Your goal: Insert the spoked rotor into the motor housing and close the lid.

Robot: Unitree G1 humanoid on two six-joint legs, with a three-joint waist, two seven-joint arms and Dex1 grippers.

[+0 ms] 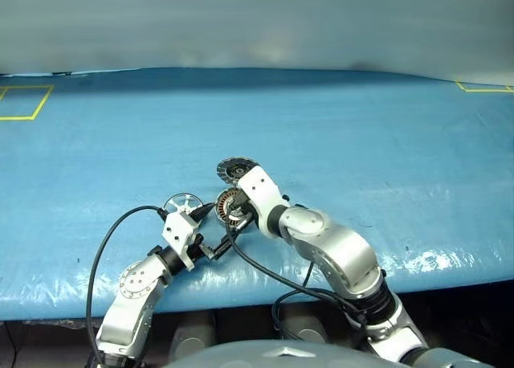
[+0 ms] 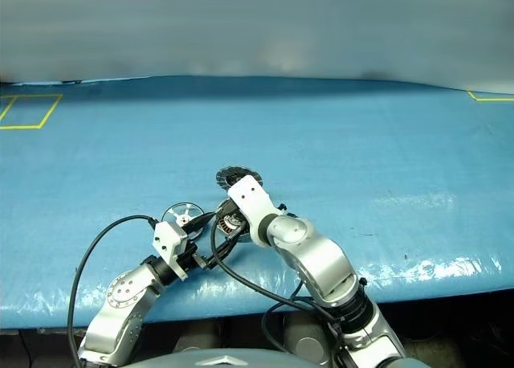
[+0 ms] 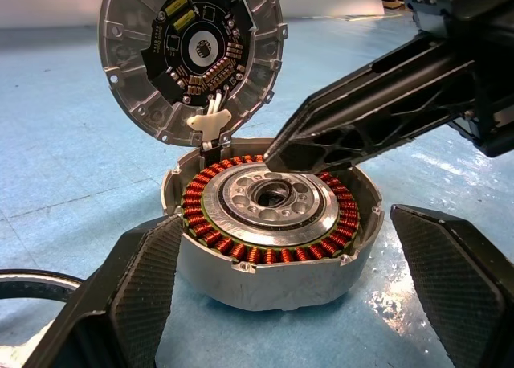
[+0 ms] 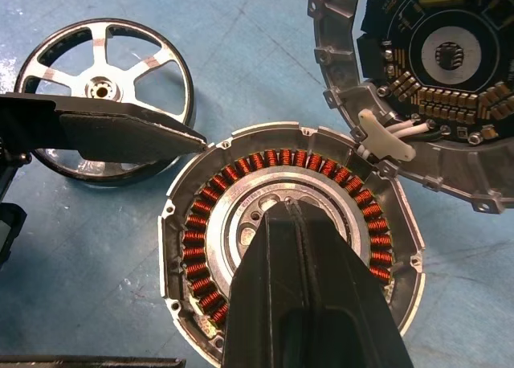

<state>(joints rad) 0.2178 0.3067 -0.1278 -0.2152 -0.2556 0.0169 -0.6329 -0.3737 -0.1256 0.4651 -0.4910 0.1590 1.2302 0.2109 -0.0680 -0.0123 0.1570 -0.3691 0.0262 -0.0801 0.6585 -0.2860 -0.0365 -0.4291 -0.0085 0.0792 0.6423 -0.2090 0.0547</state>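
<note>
The motor housing (image 4: 201, 247) lies open on the blue table, its copper windings facing up. The lid (image 4: 434, 71) is swung back from the housing on its hinge, circuit board showing. The spoked rotor (image 4: 104, 79), a shiny silver wheel, lies flat on the table beside the housing. My left gripper (image 3: 287, 219) is open and level, one finger (image 3: 144, 280) on each side of the housing; one finger sits between the rotor and the housing rim. My right gripper (image 4: 291, 209) is shut and empty, its tip angled down over the housing's centre hub; I cannot tell if it touches.
The blue table cover (image 1: 361, 143) stretches wide to the back and right. Yellow tape squares mark the far left (image 1: 20, 103) and far right (image 1: 482, 87) corners. A black cable (image 1: 104, 239) loops by my left arm near the table's front edge.
</note>
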